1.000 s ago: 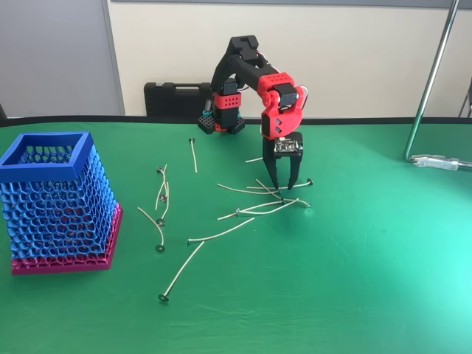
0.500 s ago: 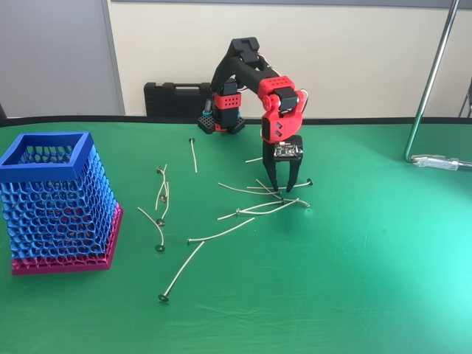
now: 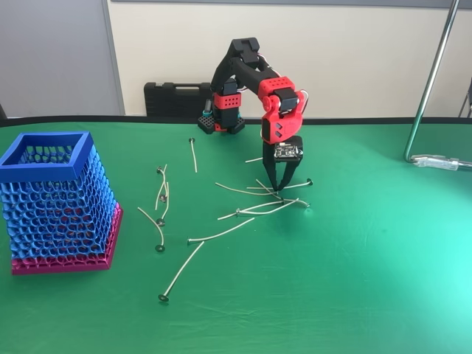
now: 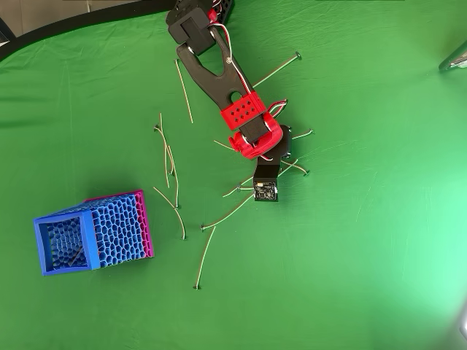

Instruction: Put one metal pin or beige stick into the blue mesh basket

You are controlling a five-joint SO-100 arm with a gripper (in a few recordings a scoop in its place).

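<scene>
The blue mesh basket (image 3: pixel 55 203) stands upright at the left on its magenta base, also seen lower left in the overhead view (image 4: pixel 91 233). Several thin beige metal pins lie scattered on the green cloth. A crossed pile of them (image 3: pixel 262 205) sits mid-table. My red and black gripper (image 3: pixel 279 190) points straight down into the far side of that pile, its fingers pinched together on a long pin (image 3: pixel 247 189) that runs off to the left. From overhead, the wrist (image 4: pixel 265 186) hides the fingertips.
More loose pins lie between pile and basket (image 3: pixel 161 190), (image 3: pixel 221 232), (image 3: pixel 181 271), and one lies near the arm's base (image 3: pixel 193 155). A black case (image 3: pixel 177 98) stands at the back. A metal stand (image 3: pixel 435 158) occupies the right rear.
The gripper's fingers were apart over the pile and have closed together. The long pin's left end has shifted slightly. The arm itself has barely moved.
</scene>
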